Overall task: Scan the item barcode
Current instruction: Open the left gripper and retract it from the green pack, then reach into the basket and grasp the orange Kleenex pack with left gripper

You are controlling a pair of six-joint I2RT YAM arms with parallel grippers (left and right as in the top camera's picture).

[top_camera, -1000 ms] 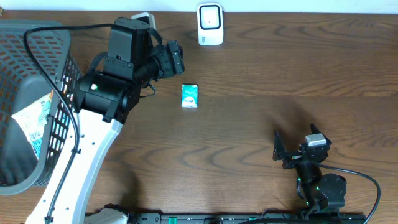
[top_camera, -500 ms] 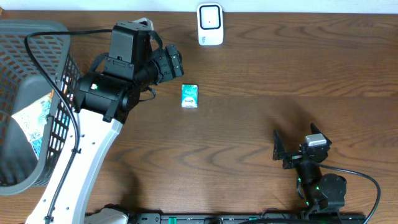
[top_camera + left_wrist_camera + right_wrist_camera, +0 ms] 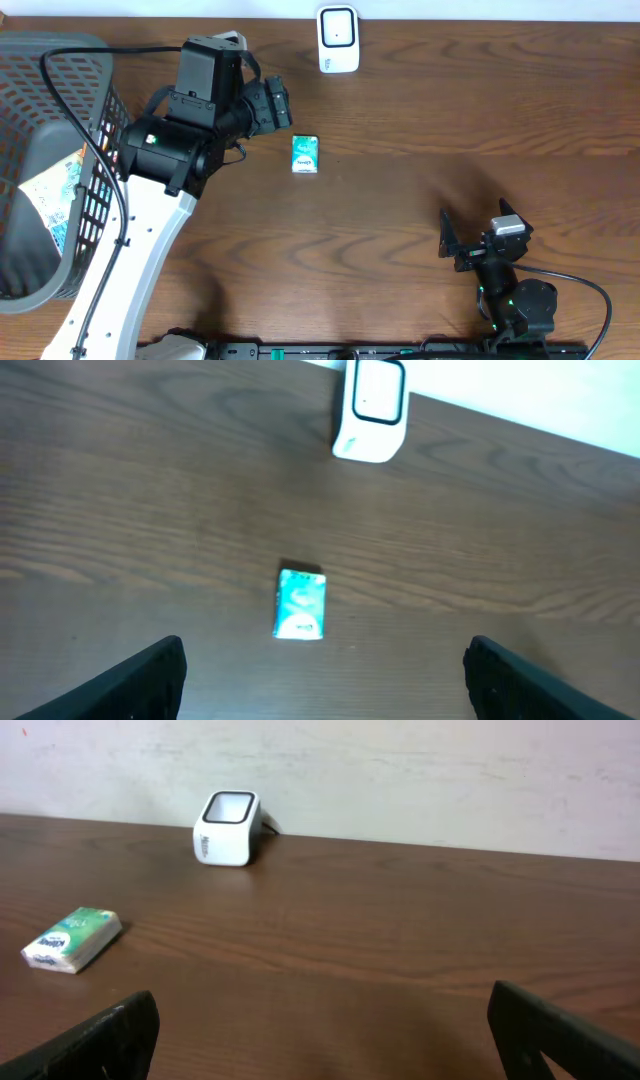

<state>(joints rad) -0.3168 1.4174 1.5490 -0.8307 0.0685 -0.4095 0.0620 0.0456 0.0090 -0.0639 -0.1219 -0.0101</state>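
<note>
Table point(image 3: 420, 120) space is being overhung by the left gripper point(image 3: 275, 103), jaws being held wide and empty, probably for a pickup. The right gripper point(image 3: 470, 245) is being parked, jaws open. Before the white scanner point(image 3: 338, 38), well apart, the teal packet point(image 3: 305, 154) is lying flat. Since a second ago, only the left gripper is being shifted slightly.

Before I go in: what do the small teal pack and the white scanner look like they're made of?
The teal pack looks like soft printed plastic film; its rounded, pillowy edges suggest a tissue packet, not a rigid box. The white scanner seems to be hard moulded plastic: a smooth white shell with a dark-rimmed window.
</note>
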